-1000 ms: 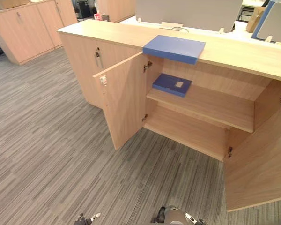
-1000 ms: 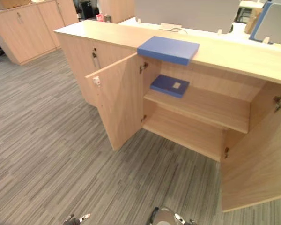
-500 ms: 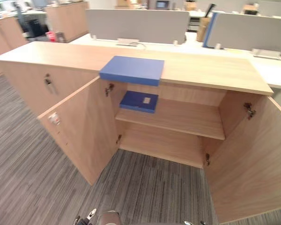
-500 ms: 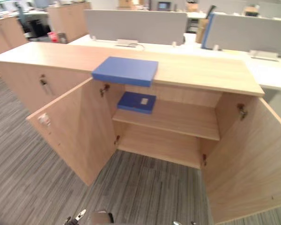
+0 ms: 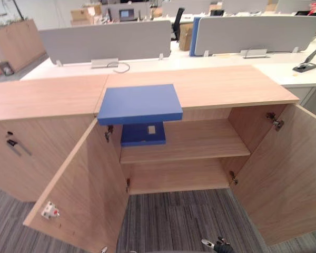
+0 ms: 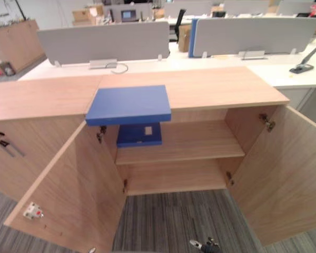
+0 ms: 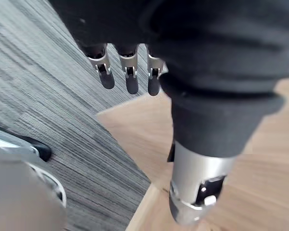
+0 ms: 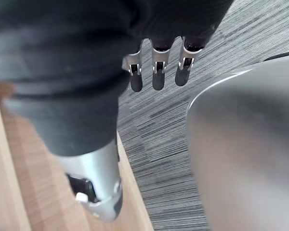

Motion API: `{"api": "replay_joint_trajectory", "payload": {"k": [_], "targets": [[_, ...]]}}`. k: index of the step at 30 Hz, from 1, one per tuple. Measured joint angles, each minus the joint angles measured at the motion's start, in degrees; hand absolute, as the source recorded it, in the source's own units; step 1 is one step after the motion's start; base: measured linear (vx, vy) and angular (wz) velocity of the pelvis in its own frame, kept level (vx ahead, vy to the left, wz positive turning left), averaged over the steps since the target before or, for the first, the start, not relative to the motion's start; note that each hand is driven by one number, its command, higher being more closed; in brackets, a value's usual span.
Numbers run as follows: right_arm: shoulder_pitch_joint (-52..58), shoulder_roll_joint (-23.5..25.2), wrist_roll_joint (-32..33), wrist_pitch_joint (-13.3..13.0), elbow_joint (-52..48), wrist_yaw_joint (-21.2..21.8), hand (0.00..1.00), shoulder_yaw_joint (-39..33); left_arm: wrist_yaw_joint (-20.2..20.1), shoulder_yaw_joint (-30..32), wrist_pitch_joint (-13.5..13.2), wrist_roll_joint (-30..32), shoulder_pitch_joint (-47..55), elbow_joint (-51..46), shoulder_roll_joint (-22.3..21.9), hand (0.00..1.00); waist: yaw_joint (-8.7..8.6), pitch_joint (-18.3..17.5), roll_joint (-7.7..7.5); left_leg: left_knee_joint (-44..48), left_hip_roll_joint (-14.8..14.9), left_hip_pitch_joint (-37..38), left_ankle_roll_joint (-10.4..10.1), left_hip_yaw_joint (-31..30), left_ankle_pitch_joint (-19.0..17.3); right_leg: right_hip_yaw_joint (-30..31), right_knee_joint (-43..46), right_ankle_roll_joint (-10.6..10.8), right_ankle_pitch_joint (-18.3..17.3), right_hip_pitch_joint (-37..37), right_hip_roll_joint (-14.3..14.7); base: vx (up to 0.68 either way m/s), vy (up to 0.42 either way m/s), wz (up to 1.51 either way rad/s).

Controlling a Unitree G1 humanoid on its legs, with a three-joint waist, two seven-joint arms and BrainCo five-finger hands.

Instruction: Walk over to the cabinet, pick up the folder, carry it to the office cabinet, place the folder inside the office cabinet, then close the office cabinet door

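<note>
Carpet [image 5: 179, 221]: one floor covering, grey, fine striped pile, along the bottom of the frame in both eye views.

Office cabinet [image 5: 226, 87]: one, light wood-grain board with a flat rectangular top, across the middle of the frame. Both doors stand wide open: left door [image 5: 84, 195] at lower left, right door [image 5: 284, 179] at lower right. One inner shelf [image 5: 200, 142], same board.

Partition panels: two, grey and matt, upright behind the cabinet at upper left [image 5: 105, 39] and upper right [image 5: 253, 31].

Folders: two, blue, flat and rectangular. The folder [image 5: 139, 103] lies on the cabinet top, centre left, its near edge jutting past the front. The second folder [image 5: 144, 134] lies on the shelf directly below it, bearing a small pale label.

Hands: two. The left hand [image 7: 131, 77] in its wrist view hangs over carpet and a light wood surface, fingers straight, relaxed and holding nothing. The right hand [image 8: 157, 72] in its wrist view matches, fingers loose and empty. The eye views give the cabinet and folders; the wrist views give the fingers.
</note>
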Motion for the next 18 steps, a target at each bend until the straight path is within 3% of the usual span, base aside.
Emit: {"api": "replay_joint_trajectory", "payload": {"k": [2, 5, 6, 7, 8, 11, 14, 16, 18], "targets": [[0.13, -0.35, -0.05, -0.44, 0.52, 0.04, 0.00, 0.05, -0.37, -1.95, -0.30, 0.57, -0.48, -0.47, 0.21, 0.00, -0.85, 0.11, 0.19, -1.23, 0.32, 1.70, 0.32, -2.39, -0.12, -3.02, -3.26, 3.40, -3.33, -1.19, 3.43, 0.14, 0.043, 0.34], [1.99, -0.58, -0.94, -0.31, 1.20, 0.01, 0.00, 0.67, -1.05, -2.48, -0.45, -1.48, -1.40, -0.49, -0.06, 0.00, -1.51, 0.82, 0.54, -1.06, 1.86, 2.53, -0.16, -5.83, -0.45, -3.44, -14.52, 5.82, -6.72, -1.22, 8.83, 0.15, -0.094, 0.64], [2.54, -0.46, -1.07, -0.37, 1.06, -0.01, 0.00, 1.07, -1.24, -2.47, -0.49, -2.15, -1.30, -0.51, -0.09, 0.00, -1.51, 0.89, 0.49, -0.88, 2.22, 2.54, -0.72, -6.44, -0.66, -3.33, -17.56, 5.84, -6.70, -0.83, 9.81, 0.15, -0.147, 0.54], [3.38, -0.33, -1.57, -0.16, 1.21, -0.04, 0.00, 2.91, -1.83, -2.22, -0.61, -3.69, -1.08, -0.72, 0.00, 0.00, -1.35, 0.95, -0.39, -0.42, 2.45, 3.10, -1.88, -7.38, -1.35, -3.50, -24.90, 4.71, -4.11, 0.83, 10.85, 0.14, -0.194, 0.43], [3.55, -0.16, -1.93, -0.01, 1.64, 0.00, 0.00, 3.33, -2.20, -1.57, -0.61, -4.74, -1.07, -0.83, -0.21, 0.00, -1.24, 1.25, -0.97, 0.21, 2.72, 3.55, -2.77, -8.45, -1.97, -4.37, -26.57, 6.36, -4.23, 2.06, 10.91, 0.17, -0.248, 0.53], [3.56, -1.65, -2.09, 0.31, 2.08, 0.09, 0.00, 5.52, -3.25, -0.47, -0.62, -7.78, -0.74, -2.26, -2.47, 0.00, -0.95, 0.68, 0.27, 0.31, 6.61, 3.19, -5.19, -10.72, -2.85, -7.95, -30.37, 5.23, -4.74, 4.32, 14.57, 0.14, -0.234, 0.32], [3.49, -1.65, -1.95, 0.37, 2.14, 0.10, 0.00, 5.51, -3.94, 1.25, -0.50, -11.50, -0.69, -2.30, -2.81, 0.00, -0.93, 0.68, 0.30, 2.24, 9.34, 2.29, -6.97, -12.18, -4.12, -10.06, -32.27, 3.89, -5.44, 5.92, 17.15, 0.13, -0.208, 0.20], [3.26, -1.59, -1.63, 0.37, 2.13, 0.07, 0.00, 5.43, -4.28, 1.28, -0.39, -13.58, -0.72, -2.73, -2.81, 0.00, -0.79, 0.92, 0.35, 6.56, 10.67, 0.83, -7.70, -12.61, -5.17, -10.91, -32.96, 3.10, -6.08, 6.94, 18.39, 0.16, -0.190, 0.22], [2.97, -1.57, -0.53, 0.36, 2.09, 0.04, 0.00, 4.90, -4.61, 1.10, -0.41, -16.41, -1.58, -3.00, -2.77, 0.00, -0.48, 1.84, 0.63, 18.60, 12.36, -4.37, -7.69, -11.87, -5.57, -11.94, -33.84, 2.75, -6.36, 9.01, 19.19, 0.13, -0.116, 0.14]]}}
